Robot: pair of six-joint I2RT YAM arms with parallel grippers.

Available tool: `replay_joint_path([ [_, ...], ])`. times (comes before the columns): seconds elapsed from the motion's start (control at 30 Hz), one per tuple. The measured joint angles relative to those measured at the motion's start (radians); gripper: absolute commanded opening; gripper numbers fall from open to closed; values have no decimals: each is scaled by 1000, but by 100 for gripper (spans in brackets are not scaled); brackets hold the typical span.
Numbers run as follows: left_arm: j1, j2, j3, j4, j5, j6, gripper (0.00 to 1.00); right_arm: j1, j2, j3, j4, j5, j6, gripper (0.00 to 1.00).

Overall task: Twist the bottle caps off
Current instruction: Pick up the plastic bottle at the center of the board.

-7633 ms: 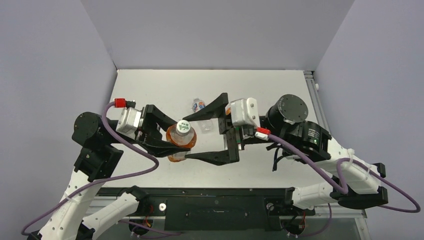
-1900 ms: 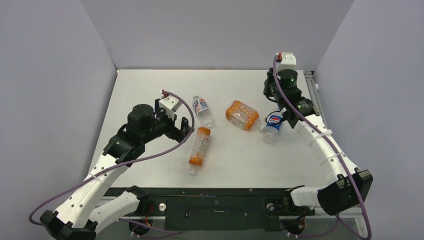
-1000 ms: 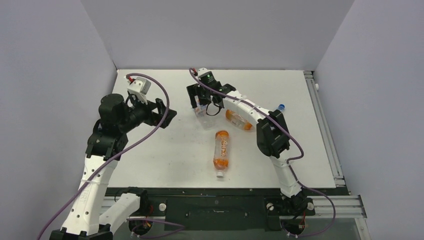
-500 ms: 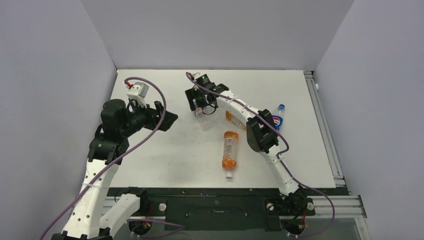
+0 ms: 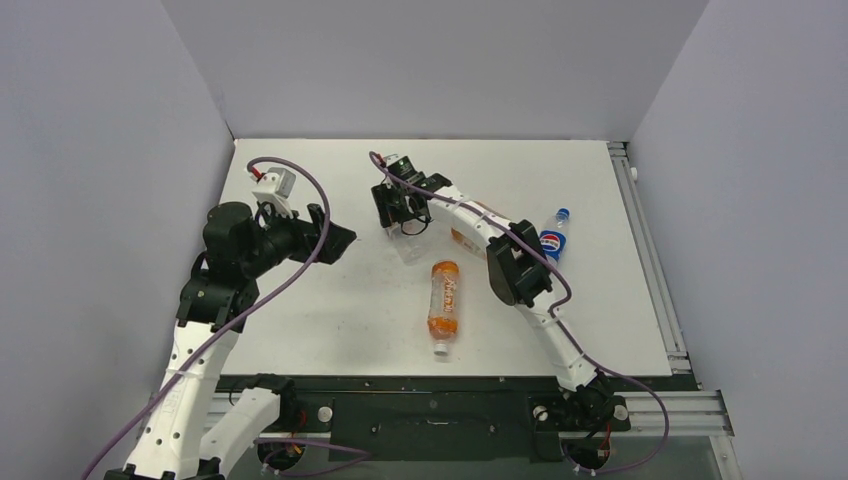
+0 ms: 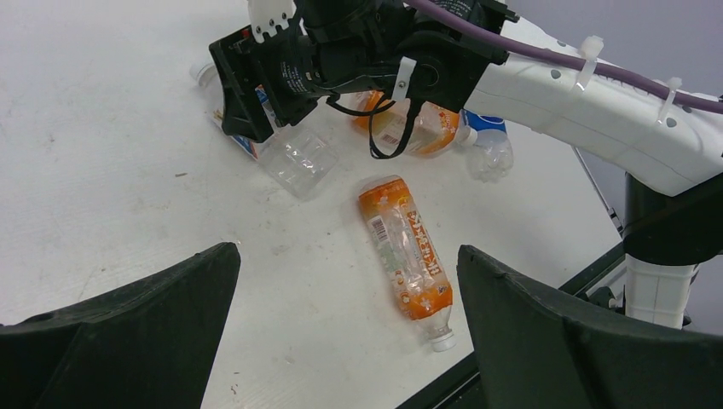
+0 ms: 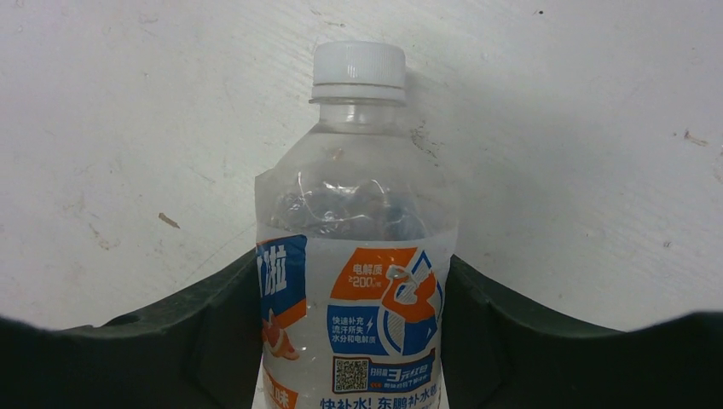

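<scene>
Bottle caps show on four of the bottles, each one sitting on its neck. The white cap (image 7: 358, 68) of the clear bottle (image 7: 354, 256) sits beyond the tips of the right gripper (image 7: 354, 273), not between them. The two black fingers (image 7: 213, 324) lie against either side of the blue, orange and white label, lower down the body, and the neck and cap stick out free past them. The jaws are closed to the width of the bottle and have hold of it. The bottle lies on its side on the white table (image 5: 300, 170), left of centre toward the far edge.

The left gripper (image 6: 345, 256) is spread wide with nothing between its fingers. It hangs above the table well to the left of that bottle and points toward it.

A slim orange bottle (image 5: 443, 300) lies on its side near the middle, its small white cap (image 5: 441, 350) toward the near edge, apart from both grippers. A Pepsi bottle (image 5: 550, 240) lies to the right, its blue cap (image 5: 563, 213) toward the far edge. A wide orange bottle (image 6: 418, 128) lies between the clear one and the Pepsi one, partly hidden by the right arm; its white cap can be seen.
</scene>
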Motion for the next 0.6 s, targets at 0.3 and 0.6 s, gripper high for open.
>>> replay_joint_path([
  [0.3, 0, -3, -2, 26, -2, -27, 97, 5, -195, -282, 148, 26, 92, 45],
  [0.6, -17, 0, -3, 111, 142, -24, 97, 85, -831, -674, 611, 149, 235, 48],
])
